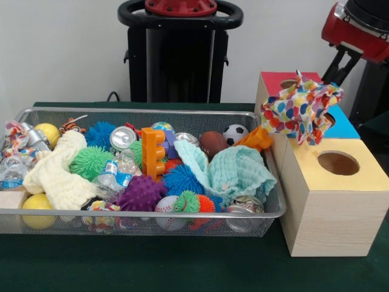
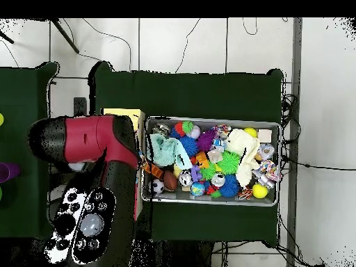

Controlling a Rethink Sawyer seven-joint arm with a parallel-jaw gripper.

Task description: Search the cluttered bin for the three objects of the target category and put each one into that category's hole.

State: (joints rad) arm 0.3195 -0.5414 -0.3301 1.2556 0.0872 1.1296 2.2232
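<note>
Dotted cloth [image 1: 302, 108], white with multicoloured spots, hangs in the front view over the blue-topped box [image 1: 344, 126], short of the yellow-topped box [image 1: 333, 204] and its hole [image 1: 338, 163]. The tool [image 1: 338, 68] reaches down from the upper right and seems clenched on the cloth's top, though its tips are hidden behind the fabric. Three boxes stand in a row on the green worktop [image 1: 152, 267], the red-topped box [image 1: 281, 79] farthest back. In the bin [image 1: 140, 214] more cloths remain, among them a cream knitted cloth [image 1: 61, 173] at the left and a mint cloth [image 1: 234, 173] at the right. I count at least five cloths in all.

My worry: the dotted cloth is wide and floppy, so if let go here it would drape over the blue top or snag on the hole's rim instead of dropping through.

From overhead, the red arm [image 2: 94, 142] covers the boxes; only a strip of yellow top shows. The bin sits just beside it, with mint cloth nearest the arm and cream cloth toward the far end.
</note>
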